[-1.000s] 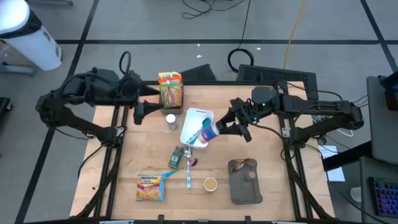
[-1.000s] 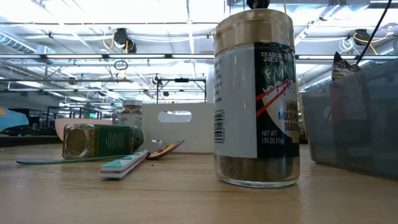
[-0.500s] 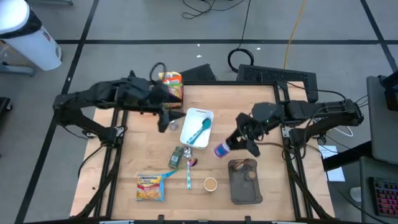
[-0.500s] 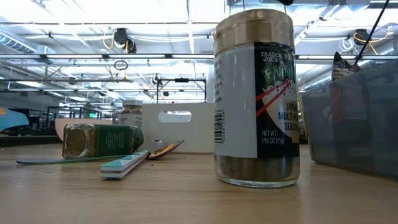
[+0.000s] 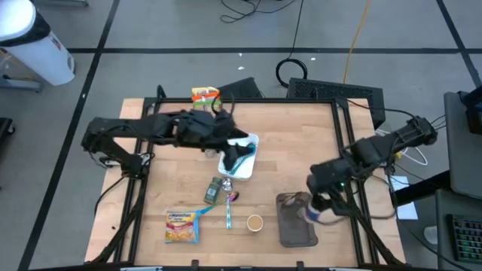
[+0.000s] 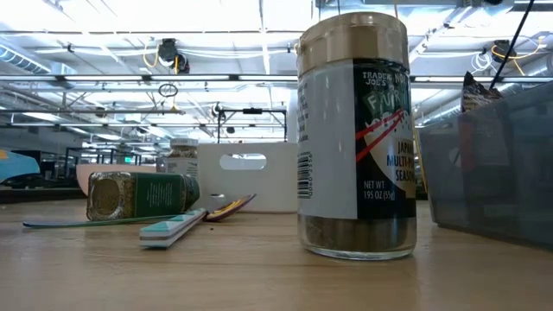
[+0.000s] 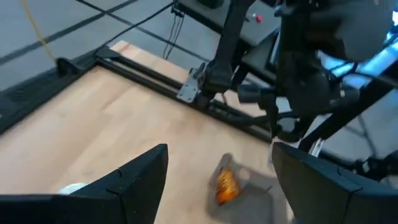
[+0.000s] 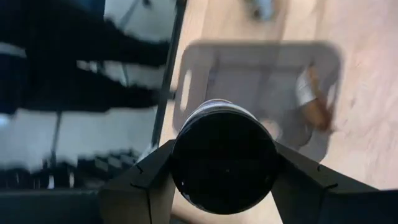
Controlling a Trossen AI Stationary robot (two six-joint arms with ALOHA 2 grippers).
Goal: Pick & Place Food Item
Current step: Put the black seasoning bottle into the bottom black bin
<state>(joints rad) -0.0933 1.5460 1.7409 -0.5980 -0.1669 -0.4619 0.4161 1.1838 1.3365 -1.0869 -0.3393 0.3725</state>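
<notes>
Small round jar with a dark lid [image 8: 224,163] is sitting between the two fingers of the right tool [image 5: 322,213], which is squeezing it above the grey plastic tray [image 5: 288,229] at the right side of the wooden bench [image 5: 301,135]. The left tool [image 5: 239,147] is hanging with its fingers spread wide over the white bin [image 5: 249,140]. Close to the low camera, a tall glass spice jar [image 6: 356,138] is standing, and its label is reading "TRADER JOE'S" and "MULTI".
</notes>
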